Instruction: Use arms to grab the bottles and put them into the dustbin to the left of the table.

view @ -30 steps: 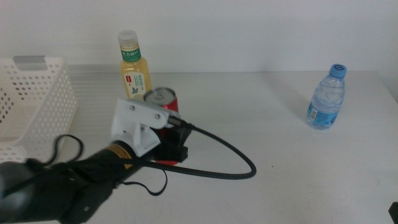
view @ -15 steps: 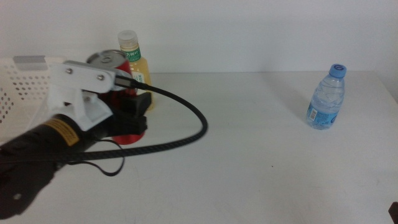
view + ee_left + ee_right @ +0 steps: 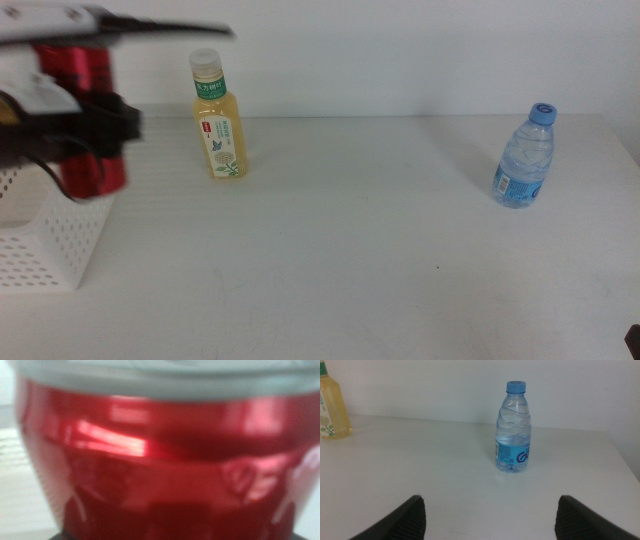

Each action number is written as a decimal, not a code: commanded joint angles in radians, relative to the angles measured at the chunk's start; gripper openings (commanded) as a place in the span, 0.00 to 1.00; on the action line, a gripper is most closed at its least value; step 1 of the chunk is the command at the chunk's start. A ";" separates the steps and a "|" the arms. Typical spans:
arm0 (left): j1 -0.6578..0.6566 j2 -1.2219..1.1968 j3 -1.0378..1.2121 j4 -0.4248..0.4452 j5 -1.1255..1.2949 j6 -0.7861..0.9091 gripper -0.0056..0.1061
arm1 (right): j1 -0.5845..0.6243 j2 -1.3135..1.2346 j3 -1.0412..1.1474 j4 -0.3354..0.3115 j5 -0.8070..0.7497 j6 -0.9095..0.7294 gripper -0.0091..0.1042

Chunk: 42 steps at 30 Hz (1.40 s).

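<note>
Your left gripper (image 3: 95, 125) grips the red soda can (image 3: 85, 120) at the upper left of the frame, held above the white perforated dustbin (image 3: 50, 240). Your right gripper (image 3: 490, 517) waits with jaws spread wide, nothing between them. On the table (image 3: 350, 260), the yellow juice bottle (image 3: 219, 115) stands upper left of centre, the water bottle (image 3: 524, 155) far right.

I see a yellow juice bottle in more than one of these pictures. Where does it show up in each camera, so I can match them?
Middle view: the yellow juice bottle stands upright at the back of the table, left of centre.
Left wrist view: not in it; the red can fills the picture.
Right wrist view: cut off by the picture's edge, far across from the water bottle.
Shared landmark: the blue-capped water bottle, in the middle and right wrist views.
</note>
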 commanded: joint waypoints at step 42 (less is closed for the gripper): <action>0.557 0.744 -0.803 -0.315 0.618 0.577 0.01 | -0.007 -0.028 -0.007 -0.011 -0.076 -0.005 0.68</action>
